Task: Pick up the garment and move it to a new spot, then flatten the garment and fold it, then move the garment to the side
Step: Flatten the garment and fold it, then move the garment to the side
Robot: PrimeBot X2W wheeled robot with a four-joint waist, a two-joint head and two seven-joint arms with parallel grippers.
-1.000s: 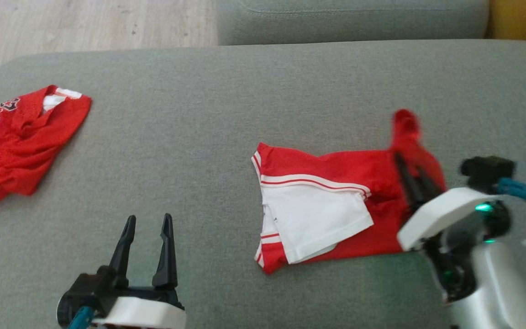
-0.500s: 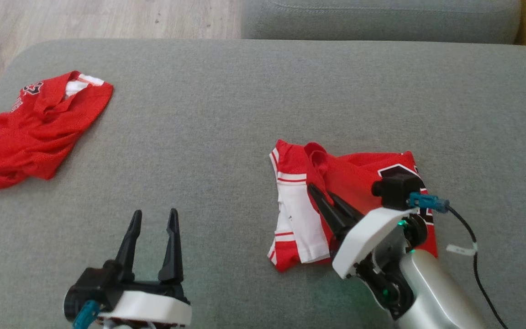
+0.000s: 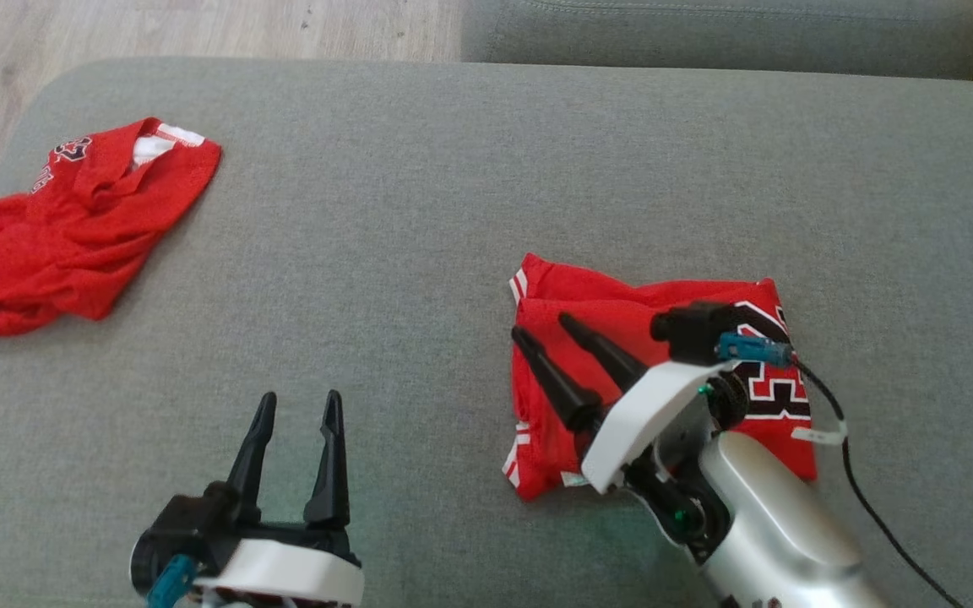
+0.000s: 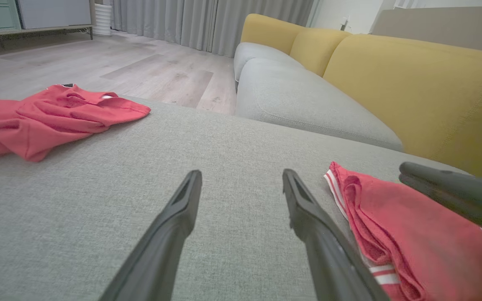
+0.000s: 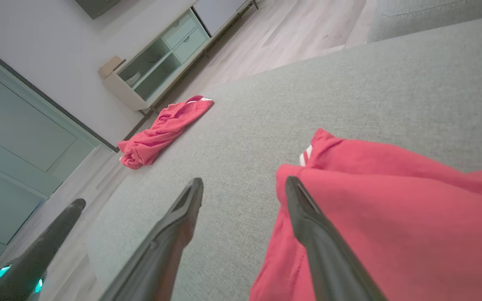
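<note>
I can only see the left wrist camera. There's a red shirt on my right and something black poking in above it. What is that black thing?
Observer: That is the right tool. The head view shows it above the folded red garment, on the end of a white and silver arm.
Operator: Is it pinching the shirt?
Observer: No. In the right wrist view its two fingers stand apart, with grey cushion and the edge of the shirt between them.
Operator: Does the shirt have a picture on it?
Observer: The head view shows a black and white number on its top side, partly hidden by the arm.
</note>
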